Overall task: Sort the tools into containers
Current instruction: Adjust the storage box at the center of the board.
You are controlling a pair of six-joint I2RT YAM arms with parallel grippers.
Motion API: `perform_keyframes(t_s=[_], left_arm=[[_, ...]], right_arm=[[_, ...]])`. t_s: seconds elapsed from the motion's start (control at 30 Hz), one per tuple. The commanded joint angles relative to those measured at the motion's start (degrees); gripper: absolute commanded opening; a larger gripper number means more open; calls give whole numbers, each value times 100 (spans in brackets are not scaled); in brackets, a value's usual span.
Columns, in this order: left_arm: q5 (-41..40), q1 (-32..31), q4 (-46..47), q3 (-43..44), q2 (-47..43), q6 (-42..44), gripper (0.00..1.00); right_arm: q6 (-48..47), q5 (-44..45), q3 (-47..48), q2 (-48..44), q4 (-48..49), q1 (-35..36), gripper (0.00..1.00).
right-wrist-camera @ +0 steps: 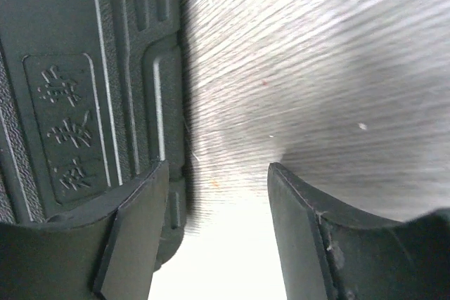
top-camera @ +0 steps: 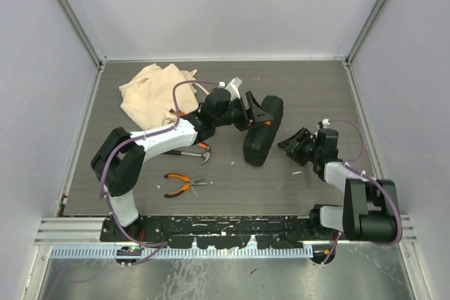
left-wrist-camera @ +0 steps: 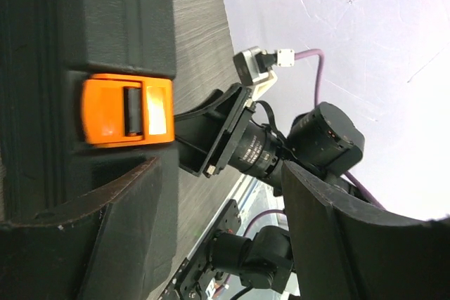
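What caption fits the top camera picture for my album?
The left gripper and right gripper beside the black tool case; pliers, hammer and beige bag lie nearby on the table.

**Camera placement: one overhead view, two wrist close-ups**

Top external: fixed high behind the arm bases, looking down and forward over the whole table [top-camera: 295, 82] to the back wall. It is distant, with wide coverage.

Left wrist: set close against the black tool case [left-wrist-camera: 105, 19], with the orange latch [left-wrist-camera: 126, 110] large in frame. The picture is rolled sideways and faces across the tabletop toward the right arm [left-wrist-camera: 323, 138].

Right wrist: very near the table surface, looking along it. The case side fills the left of the frame and the far ground is blurred.

Shared: the case appears in all three views. The right arm appears in the overhead and left wrist views.
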Motion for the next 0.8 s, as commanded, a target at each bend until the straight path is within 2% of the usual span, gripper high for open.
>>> perform_keyframes(t_s=[0.0, 0.23, 0.4, 0.6, 0.77], left_arm=[[166, -45, 9, 347, 60, 171, 69], [207, -184, -29, 481, 151, 244, 69], [240, -243, -48, 515, 291, 240, 69], [243, -275, 10, 417, 309, 223, 69], [239, -295, 22, 399, 351, 228, 70]], right_arm=[[-229, 1085, -31, -869, -910, 8, 65], [-142, 1134, -40, -1876, -1010, 8, 70], [-125, 700, 51, -1734, -860, 8, 76], [250, 575, -6, -2020, -403, 8, 84], [592, 645, 415, -1834, -217, 8, 91]])
